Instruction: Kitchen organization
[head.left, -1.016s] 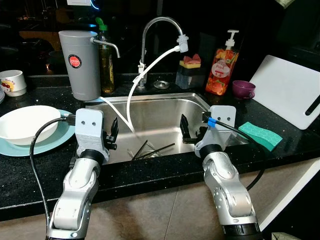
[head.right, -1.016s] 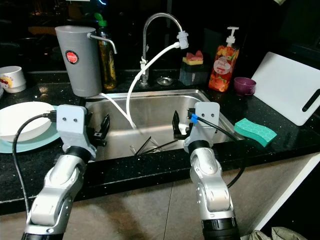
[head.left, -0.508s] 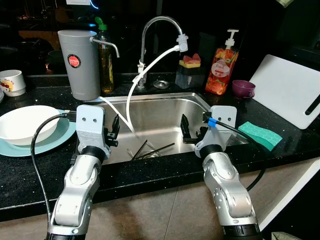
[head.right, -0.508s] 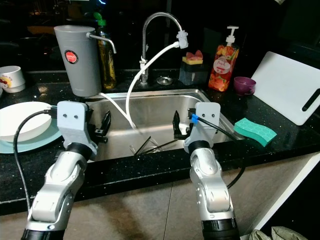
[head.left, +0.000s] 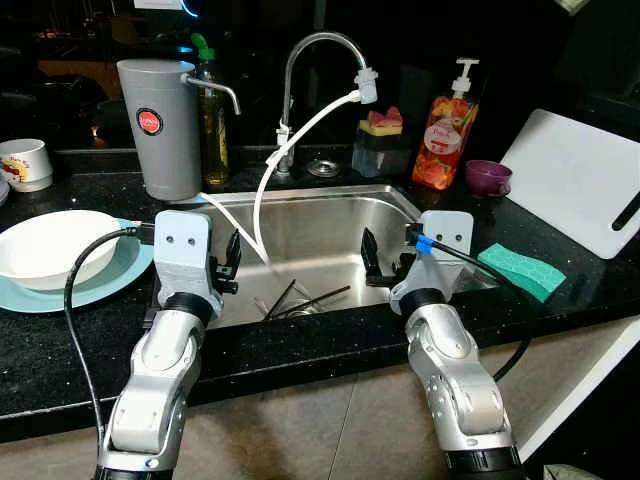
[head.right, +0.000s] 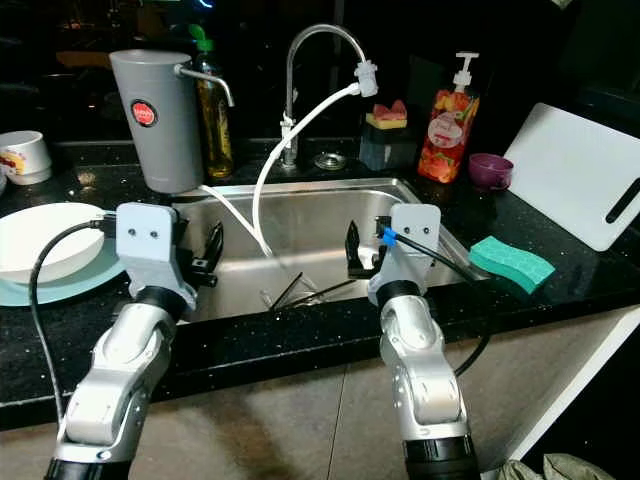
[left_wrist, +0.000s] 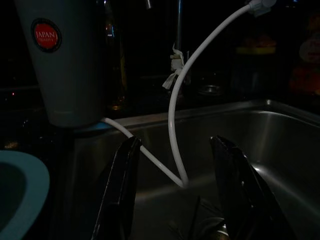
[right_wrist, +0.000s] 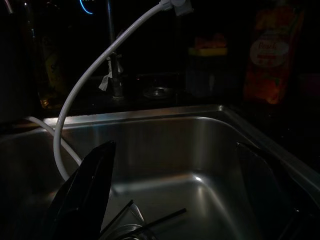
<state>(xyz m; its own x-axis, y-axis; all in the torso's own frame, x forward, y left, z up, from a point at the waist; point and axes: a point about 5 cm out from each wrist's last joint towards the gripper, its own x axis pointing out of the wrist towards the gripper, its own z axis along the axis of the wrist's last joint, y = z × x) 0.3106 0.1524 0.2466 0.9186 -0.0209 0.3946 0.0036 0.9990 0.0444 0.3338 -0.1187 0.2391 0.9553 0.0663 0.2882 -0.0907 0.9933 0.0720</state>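
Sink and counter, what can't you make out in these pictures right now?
- Dark sticks on the sink floor: too thin to tell what they are; left gripper and right gripper hang open above them.
- Drain: head views, hidden by the sink's front edge.
- Soap bottle label: too small to read.
- Cutting board: cut off by the right edge.
- Window behind the faucet: too dark.

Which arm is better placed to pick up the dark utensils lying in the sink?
Probably the right. The right claw hangs open over the sink basin, near the dark utensils by the drain. The left claw, also open, sits at the basin's left edge beside the white hose.
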